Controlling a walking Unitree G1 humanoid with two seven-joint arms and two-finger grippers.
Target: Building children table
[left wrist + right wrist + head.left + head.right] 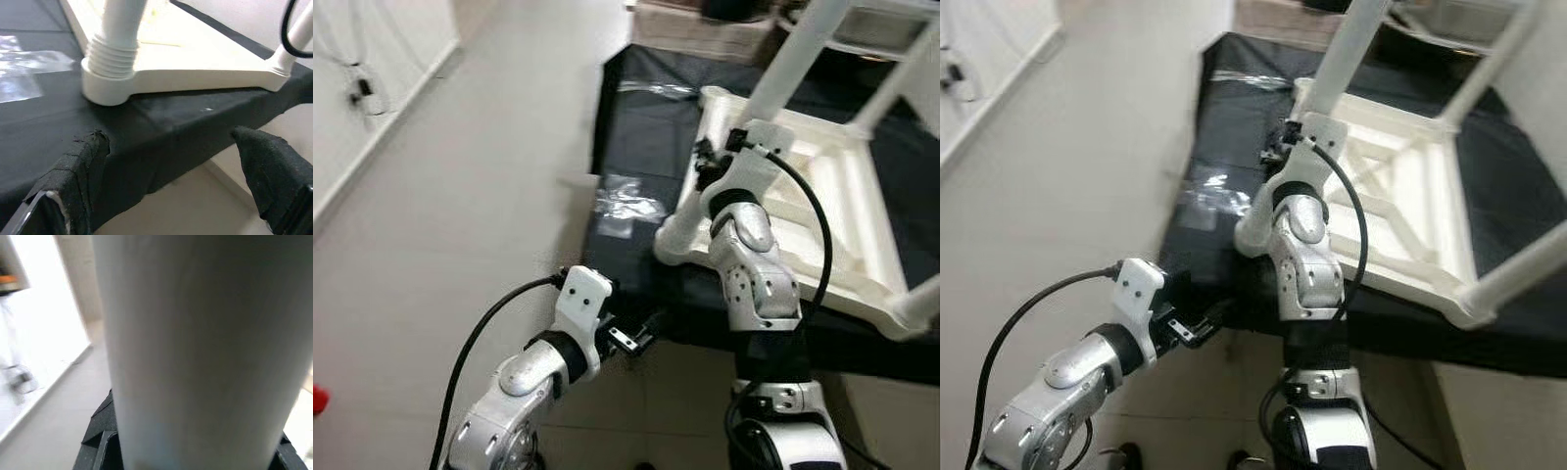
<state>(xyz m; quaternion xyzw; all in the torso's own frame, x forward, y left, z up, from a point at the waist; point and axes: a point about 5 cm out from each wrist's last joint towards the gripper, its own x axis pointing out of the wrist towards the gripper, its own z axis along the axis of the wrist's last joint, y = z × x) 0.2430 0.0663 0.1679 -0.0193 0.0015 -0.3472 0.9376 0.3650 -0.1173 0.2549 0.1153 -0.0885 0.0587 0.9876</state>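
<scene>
The white plastic children's tabletop (822, 211) lies upside down on the black cloth-covered platform (636, 127), at least 3 white tubular legs (793, 54) already standing. The right gripper (720, 152) clasps one leg, probably seating it; the left gripper (631, 338) waits spread apart near the platform's edge

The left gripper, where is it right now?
The left gripper hangs low on the robot's left, fingers apart, just off the near edge of the black-covered platform, facing the near corner of the upturned white table.
</scene>
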